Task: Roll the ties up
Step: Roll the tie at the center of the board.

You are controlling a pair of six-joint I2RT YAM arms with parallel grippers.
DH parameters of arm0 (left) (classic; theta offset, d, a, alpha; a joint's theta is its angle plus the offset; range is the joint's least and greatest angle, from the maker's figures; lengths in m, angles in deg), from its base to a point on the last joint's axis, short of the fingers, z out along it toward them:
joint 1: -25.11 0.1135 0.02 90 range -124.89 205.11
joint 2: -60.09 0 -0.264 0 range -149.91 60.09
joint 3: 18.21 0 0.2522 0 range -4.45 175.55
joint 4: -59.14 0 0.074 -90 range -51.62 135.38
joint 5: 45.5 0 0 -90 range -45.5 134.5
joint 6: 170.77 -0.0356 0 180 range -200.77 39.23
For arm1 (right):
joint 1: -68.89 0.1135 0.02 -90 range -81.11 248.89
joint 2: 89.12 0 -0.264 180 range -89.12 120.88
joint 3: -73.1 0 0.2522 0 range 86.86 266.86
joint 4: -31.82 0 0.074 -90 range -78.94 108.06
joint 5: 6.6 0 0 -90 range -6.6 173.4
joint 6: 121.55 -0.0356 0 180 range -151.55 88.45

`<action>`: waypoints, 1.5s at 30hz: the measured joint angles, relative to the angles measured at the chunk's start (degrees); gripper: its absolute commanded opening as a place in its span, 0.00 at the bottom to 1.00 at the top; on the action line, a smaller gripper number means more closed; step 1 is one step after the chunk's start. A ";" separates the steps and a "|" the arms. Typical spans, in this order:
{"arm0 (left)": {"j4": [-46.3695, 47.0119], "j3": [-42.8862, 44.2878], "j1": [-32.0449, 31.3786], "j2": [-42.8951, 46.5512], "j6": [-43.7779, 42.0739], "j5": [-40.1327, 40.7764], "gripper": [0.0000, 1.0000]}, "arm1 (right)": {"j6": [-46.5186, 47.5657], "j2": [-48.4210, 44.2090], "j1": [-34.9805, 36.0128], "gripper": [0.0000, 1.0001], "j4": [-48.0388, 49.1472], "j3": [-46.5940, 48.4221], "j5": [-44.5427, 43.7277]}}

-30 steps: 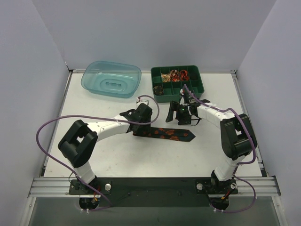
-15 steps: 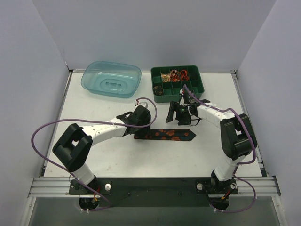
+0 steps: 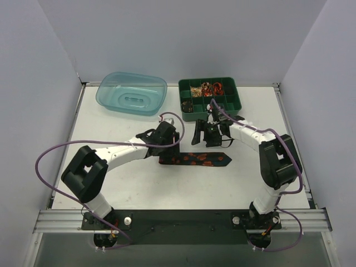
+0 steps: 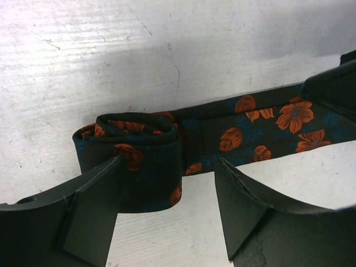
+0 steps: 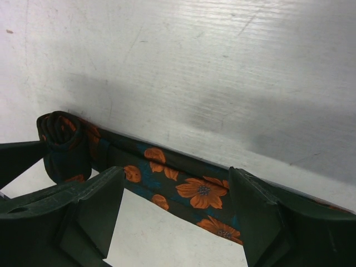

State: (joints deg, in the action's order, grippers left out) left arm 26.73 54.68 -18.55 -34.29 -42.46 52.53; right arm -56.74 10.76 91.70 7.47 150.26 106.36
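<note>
One tie (image 3: 194, 159), black with orange flowers, lies flat across the middle of the table, pointed end to the right. Its left end is rolled into a small coil (image 4: 130, 150), which also shows in the right wrist view (image 5: 62, 143). My left gripper (image 3: 165, 146) is open just behind that coil; in its wrist view (image 4: 169, 162) the coil rests against the left finger (image 4: 94, 211). My right gripper (image 3: 209, 142) is open and empty, hovering over the flat middle stretch of the tie (image 5: 192, 192), with its jaws astride it.
A clear teal tub (image 3: 132, 93) stands at the back left. A green compartment tray (image 3: 229, 103) at the back centre holds several rolled ties. Purple cables (image 3: 50, 156) loop off both arms. The table's edges run left, right and back.
My left gripper has shifted slightly left and back from the tie's coiled end. My right gripper has moved a little left and toward the back. The tie lies where it was.
</note>
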 measured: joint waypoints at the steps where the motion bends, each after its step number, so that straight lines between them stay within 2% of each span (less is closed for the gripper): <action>1: -0.02 0.00 0.46 0.13 0.00 -0.50 0.74 | 0.02 0.00 0.35 0.76 -0.04 0.22 0.00; 11: 2.43 -2.80 7.93 5.49 0.02 -5.79 0.77 | 0.92 -0.13 4.85 0.75 -0.68 2.12 0.42; 15: 3.98 -5.29 10.60 8.87 0.02 -7.96 0.77 | 1.31 -0.63 7.06 0.70 -0.74 3.08 0.74; 17: 4.00 -5.51 11.26 9.70 0.02 -8.37 0.77 | 1.33 -1.03 7.96 0.58 -0.55 3.43 1.29; 18: 4.20 -5.70 11.56 10.08 0.00 -8.57 0.77 | 1.44 -1.18 8.50 0.47 -0.31 3.63 1.64; 20: 4.35 -6.49 12.13 11.08 0.00 -9.05 0.79 | 1.60 -1.25 9.49 0.33 0.09 4.31 2.32; 21: 4.46 -7.10 12.55 11.63 0.02 -9.40 0.81 | 1.53 -1.25 10.01 0.17 0.31 4.61 2.67; 24: 5.03 -10.14 15.17 13.49 0.09 -11.06 0.90 | 1.60 -1.22 11.67 0.01 0.83 5.53 3.58; 27: 6.29 -13.86 18.14 15.39 0.33 -13.11 0.95 | 1.36 -0.87 13.57 0.00 0.98 6.91 4.15; 35: 11.91 -21.51 24.28 17.79 1.18 -21.11 0.96 | 1.66 4.66 17.57 0.00 1.14 12.94 5.11; 45: 22.67 -25.75 26.03 15.72 3.06 -29.81 0.96 | 2.62 11.02 18.51 0.00 -0.42 15.06 4.55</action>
State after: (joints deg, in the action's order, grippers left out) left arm 49.39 28.93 7.48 -18.58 -39.40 22.72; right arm -54.12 21.77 110.21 7.05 165.32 110.91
